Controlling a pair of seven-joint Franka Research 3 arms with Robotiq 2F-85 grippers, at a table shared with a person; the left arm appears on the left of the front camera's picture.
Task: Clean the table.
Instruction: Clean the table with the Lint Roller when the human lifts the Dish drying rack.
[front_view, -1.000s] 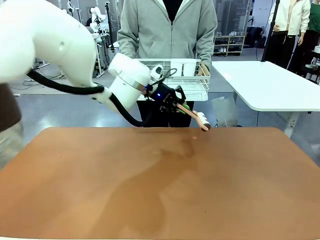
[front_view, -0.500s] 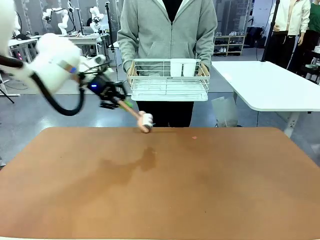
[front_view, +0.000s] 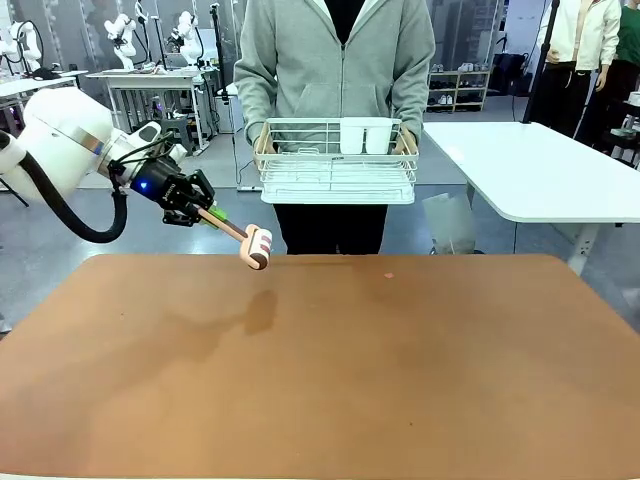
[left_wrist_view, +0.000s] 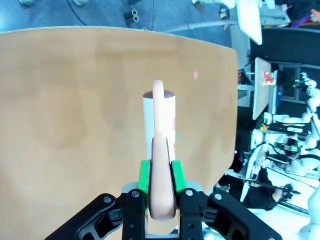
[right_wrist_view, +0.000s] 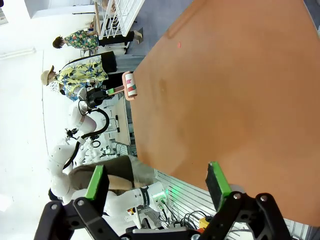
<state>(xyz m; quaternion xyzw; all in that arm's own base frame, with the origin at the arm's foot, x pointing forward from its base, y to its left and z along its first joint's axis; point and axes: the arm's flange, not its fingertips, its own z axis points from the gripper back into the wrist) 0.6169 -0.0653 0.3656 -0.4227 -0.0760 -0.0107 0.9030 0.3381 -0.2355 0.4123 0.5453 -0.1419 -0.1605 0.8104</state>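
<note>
- Reddish-brown surface (front_view: 420, 380): spans the near scene; pink speck (front_view: 389, 275) by its far edge.
- Left claw (front_view: 210, 213): clamped on the handle of a lint roller (front_view: 257, 246); roll over the far edge, left of centre.
- Right claw (right_wrist_view: 157, 187): fingers wide apart, gripping nothing.
- Person (front_view: 335, 60), far side: holds white wire rack (front_view: 335, 170) with two cups (front_view: 365, 135).

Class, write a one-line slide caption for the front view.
Left gripper holds a lint roller over the table; a person behind holds a wire rack.
</note>
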